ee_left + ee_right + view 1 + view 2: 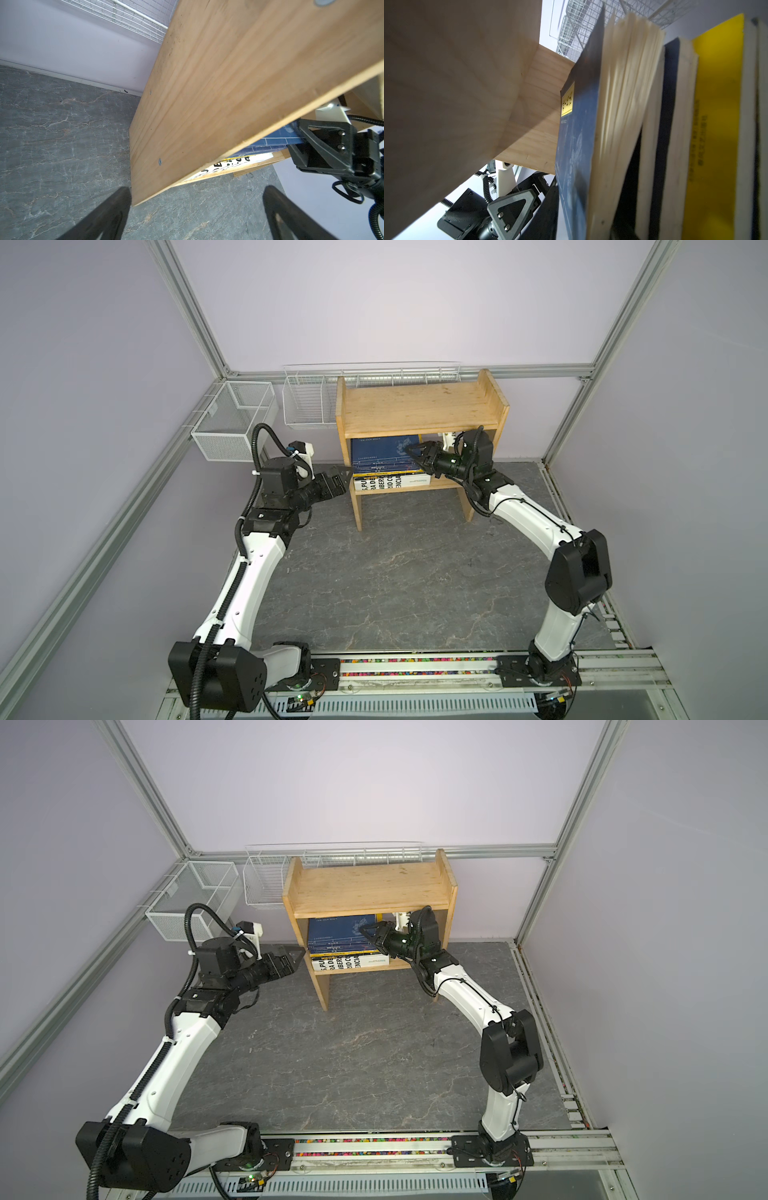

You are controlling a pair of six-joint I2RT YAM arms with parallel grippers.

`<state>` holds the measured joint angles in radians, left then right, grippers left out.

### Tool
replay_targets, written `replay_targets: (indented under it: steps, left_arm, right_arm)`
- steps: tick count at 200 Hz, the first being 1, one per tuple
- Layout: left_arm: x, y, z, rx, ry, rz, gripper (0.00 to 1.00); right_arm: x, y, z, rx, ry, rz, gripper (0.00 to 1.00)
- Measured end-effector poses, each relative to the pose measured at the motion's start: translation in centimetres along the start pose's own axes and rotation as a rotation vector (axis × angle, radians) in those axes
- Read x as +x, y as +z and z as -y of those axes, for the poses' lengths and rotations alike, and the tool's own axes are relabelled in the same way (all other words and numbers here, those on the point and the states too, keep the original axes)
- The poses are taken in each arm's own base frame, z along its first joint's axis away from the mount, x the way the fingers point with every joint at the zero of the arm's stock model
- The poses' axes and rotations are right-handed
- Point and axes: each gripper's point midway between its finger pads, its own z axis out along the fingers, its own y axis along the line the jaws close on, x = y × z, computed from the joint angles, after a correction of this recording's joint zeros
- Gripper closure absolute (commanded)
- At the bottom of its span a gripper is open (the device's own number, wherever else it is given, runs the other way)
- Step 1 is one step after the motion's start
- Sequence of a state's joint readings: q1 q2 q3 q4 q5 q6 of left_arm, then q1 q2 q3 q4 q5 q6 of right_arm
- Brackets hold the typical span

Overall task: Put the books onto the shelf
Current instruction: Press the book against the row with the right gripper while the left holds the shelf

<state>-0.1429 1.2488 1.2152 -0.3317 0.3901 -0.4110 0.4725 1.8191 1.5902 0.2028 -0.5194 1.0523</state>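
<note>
the shelf (419, 406), light pine with two tiers and flat side panels, stands in the upper middle of both top views against the back wall. the books (386, 475) lie stacked flat in the left part of its lower tier, except the top navy book (382, 450), which tilts up off the pile. the right wrist view shows its pages fanned, a small yellow label (568, 101) on its cover with print too fine to read, and a yellow book (716, 124) further in. at the bottom, the thick white book (376, 484) carries bold black capitals in cut-off fragments, "encia" among them. the right gripper (415, 454) reaches into the right part of the lower tier at the navy book's edge; i cannot tell whether its jaws clamp it. the left gripper (344, 479), jaws wide apart, sits just beside the left side panel's front edge. the upper tier shows only bare wood, and grey marbled surface (395, 572) spreads below the shelf in the frame. two white wire baskets (235, 418) hang at the upper left.
</note>
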Motion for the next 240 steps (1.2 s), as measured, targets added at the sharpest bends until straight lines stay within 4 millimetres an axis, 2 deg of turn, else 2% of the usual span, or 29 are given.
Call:
replay_targets:
  steps: [67, 153, 172, 194, 240]
  left_arm:
    - [0.2, 0.0, -0.3, -0.005, -0.003, -0.001, 0.01]
    - [0.4, 0.0, -0.3, 0.005, -0.003, -0.004, 0.01]
    - [0.4, 0.0, -0.2, 0.01, -0.005, -0.001, 0.01]
    - [0.3, 0.1, 0.0, 0.019, -0.006, 0.001, 0.01]
    - [0.5, 0.4, -0.2, 0.025, -0.015, -0.004, 0.01]
  right_arm:
    - [0.5, -1.5, 0.2, 0.121, -0.046, 0.023, 0.49]
    - [0.7, -1.8, 0.4, 0.278, 0.008, 0.062, 0.5]
    - [0.8, -1.8, 0.6, 0.301, 0.017, 0.074, 0.54]
    - [0.6, -1.8, 1.0, 0.335, -0.004, 0.097, 0.68]
    - [0.6, -1.8, 1.3, 0.37, -0.025, 0.127, 0.7]
